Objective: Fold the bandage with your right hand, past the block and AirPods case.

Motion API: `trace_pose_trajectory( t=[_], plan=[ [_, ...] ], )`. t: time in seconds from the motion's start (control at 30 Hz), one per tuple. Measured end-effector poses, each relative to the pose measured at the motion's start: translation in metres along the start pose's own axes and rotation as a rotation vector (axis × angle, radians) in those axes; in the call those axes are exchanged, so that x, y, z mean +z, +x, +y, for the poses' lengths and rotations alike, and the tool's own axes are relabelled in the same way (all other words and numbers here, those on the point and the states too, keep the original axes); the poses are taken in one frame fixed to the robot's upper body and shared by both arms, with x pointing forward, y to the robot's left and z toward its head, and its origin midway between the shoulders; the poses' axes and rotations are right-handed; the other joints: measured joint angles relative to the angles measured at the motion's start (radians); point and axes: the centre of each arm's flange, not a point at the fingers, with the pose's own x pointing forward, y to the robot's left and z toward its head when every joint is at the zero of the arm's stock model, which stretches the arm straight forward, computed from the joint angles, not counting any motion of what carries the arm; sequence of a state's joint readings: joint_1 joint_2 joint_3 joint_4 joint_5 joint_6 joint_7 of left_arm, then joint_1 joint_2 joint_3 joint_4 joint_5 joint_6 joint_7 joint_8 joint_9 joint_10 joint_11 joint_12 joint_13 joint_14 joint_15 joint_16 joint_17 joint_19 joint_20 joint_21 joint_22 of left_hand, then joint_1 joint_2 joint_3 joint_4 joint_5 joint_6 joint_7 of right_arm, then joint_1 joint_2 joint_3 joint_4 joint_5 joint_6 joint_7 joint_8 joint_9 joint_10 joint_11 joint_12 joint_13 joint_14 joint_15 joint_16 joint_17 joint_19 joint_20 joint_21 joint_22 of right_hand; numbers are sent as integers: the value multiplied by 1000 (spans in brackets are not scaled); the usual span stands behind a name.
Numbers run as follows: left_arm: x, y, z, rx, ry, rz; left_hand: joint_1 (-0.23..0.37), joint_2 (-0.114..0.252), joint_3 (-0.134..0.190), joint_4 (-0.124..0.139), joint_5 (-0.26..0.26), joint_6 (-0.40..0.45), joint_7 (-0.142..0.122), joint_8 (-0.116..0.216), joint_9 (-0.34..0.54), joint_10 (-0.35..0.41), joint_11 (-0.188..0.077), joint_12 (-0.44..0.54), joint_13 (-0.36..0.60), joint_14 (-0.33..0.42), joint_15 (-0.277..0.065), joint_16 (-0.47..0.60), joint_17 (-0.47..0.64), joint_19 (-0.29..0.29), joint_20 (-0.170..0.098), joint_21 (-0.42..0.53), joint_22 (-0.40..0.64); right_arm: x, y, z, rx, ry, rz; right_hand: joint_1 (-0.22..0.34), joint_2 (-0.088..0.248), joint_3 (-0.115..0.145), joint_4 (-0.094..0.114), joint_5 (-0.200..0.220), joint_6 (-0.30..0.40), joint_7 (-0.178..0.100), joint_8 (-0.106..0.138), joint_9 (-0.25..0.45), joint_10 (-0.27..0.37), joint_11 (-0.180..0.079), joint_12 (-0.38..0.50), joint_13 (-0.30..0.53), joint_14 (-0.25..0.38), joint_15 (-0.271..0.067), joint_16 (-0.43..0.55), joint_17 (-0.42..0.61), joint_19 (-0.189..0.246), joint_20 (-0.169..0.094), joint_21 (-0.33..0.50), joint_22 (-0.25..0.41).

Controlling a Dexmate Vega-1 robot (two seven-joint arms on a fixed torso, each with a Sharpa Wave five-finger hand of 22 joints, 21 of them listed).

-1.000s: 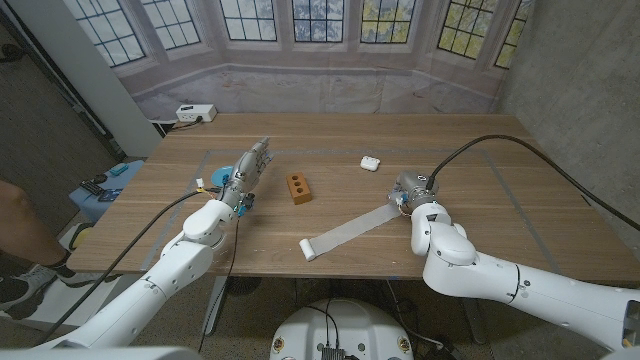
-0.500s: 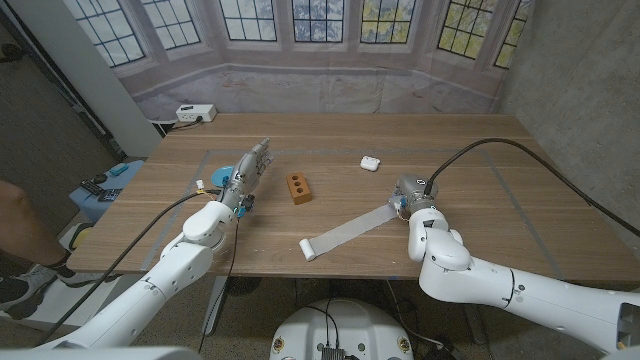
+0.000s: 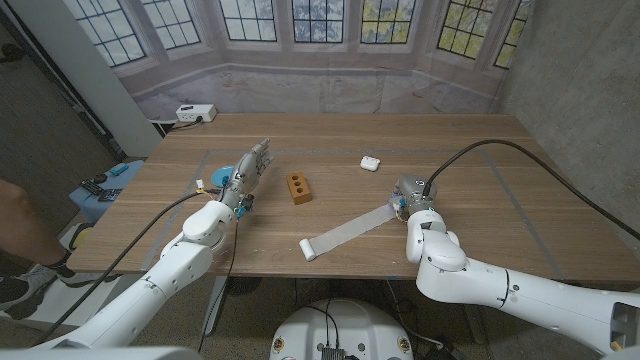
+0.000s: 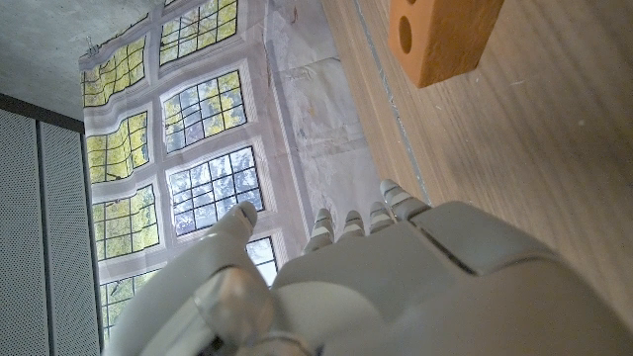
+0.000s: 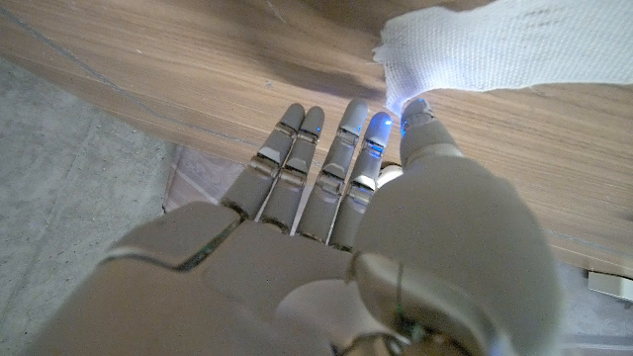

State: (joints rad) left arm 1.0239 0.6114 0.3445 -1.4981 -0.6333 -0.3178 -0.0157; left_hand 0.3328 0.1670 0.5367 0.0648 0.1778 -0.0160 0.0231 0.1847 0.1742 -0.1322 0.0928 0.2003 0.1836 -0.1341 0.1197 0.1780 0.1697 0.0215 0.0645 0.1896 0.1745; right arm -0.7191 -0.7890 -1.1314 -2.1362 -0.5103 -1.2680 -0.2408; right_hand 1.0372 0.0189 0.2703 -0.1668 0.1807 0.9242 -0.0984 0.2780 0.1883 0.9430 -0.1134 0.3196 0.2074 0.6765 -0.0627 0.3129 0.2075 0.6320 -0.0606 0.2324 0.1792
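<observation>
A white bandage [image 3: 348, 230] lies as a long strip slanting across the table's near middle, its rolled end [image 3: 308, 249] toward the front edge. My right hand [image 3: 408, 196] is over its far end. In the right wrist view the thumb and a fingertip [image 5: 380, 127] meet on the bandage [image 5: 475, 47] edge, which curls up slightly; the other fingers reach out straight. The orange block [image 3: 298, 187] with three holes sits left of the bandage, also seen as block [image 4: 445, 38]. The white AirPods case [image 3: 370, 161] lies farther back. My left hand [image 3: 248, 172] is left of the block, fingers extended, holding nothing.
A white power strip [image 3: 195, 113] lies at the table's far left corner. A small white and yellow item [image 3: 212, 182] sits beside my left hand. A black cable [image 3: 500, 145] arcs over the table's right part. A person's leg [image 3: 18, 222] shows at the left edge.
My right forearm has shifted slightly leftward; the hand stays at the bandage's far end. The left arm, block and case have not moved.
</observation>
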Motion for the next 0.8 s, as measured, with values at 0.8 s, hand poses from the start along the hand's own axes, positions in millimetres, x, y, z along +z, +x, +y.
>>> trace_pose_trajectory(
  t=[0.8],
  plan=[
    [-1, 0, 1, -4, 1, 6, -9, -1, 3, -3, 0, 0, 0, 0, 0, 0, 0, 0, 0, 0, 0, 0, 0, 0, 0, 0, 0, -1, -4, 7, -9, -1, 3, 34, 0, -6, 0, 0, 28, -10, 0, 0, 28, -18, 0, 0, 21, -3, 8, 4, 3, 3, 0, 0]
  ],
)
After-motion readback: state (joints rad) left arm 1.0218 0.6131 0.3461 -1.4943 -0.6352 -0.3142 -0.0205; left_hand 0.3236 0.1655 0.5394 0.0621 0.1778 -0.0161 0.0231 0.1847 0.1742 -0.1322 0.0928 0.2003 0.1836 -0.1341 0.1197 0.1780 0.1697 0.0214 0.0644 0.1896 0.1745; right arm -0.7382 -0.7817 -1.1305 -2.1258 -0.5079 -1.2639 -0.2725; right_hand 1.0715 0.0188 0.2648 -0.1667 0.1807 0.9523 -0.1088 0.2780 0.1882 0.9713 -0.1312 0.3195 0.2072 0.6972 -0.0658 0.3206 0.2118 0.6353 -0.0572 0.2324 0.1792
